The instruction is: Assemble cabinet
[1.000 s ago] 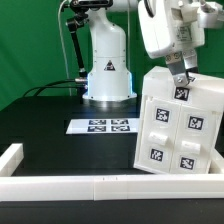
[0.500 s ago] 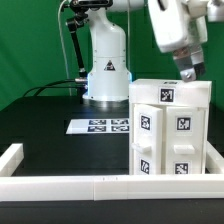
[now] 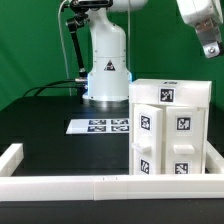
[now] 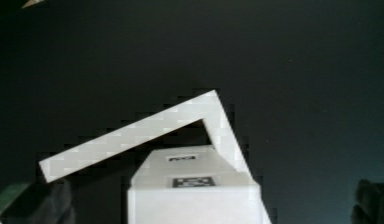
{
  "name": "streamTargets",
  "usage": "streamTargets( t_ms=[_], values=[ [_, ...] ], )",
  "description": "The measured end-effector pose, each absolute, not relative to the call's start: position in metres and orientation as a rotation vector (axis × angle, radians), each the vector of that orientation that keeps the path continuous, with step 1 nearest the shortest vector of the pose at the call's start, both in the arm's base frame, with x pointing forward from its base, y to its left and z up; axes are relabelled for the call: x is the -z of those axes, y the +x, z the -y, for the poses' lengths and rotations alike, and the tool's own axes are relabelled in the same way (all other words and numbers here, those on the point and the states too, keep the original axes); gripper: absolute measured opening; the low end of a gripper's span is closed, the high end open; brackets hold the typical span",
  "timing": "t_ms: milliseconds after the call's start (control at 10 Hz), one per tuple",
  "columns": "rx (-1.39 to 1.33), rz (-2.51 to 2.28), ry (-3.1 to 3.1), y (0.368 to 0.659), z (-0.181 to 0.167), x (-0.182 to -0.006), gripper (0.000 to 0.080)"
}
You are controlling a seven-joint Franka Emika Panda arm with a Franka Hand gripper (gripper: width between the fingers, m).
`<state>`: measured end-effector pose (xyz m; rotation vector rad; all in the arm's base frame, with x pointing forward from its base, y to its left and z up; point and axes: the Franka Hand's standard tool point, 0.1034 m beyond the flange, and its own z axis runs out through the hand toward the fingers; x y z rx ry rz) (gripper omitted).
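1. While the cabinet (image 3: 169, 128) is standing upright on the black worktop (image 3: 50, 125) at the exterior view's right, just behind the low white border rail (image 3: 100, 184), the gripper (image 3: 209, 42) is being held high above it, well apart from its top.
2. The jaws are fully open; nothing is being seen between them.
3. In the wrist view the cabinet's (image 4: 180, 160) tagged top is being seen from above.
4. The step in hand is being judged as a retreat; a straight lift is being advised, so the box is not nudged.
5. Open worktop is lying toward the marker board (image 3: 100, 126); the rail is closing off the front edge.
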<state>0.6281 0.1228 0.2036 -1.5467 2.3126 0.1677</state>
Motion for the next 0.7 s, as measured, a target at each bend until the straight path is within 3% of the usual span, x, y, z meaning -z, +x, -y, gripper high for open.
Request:
streamTargets(
  t_ms=[700],
  values=[
    [-0.161,-2.284,-1.589,0.6274,-0.125,-0.2026,0.0796]
  ],
)
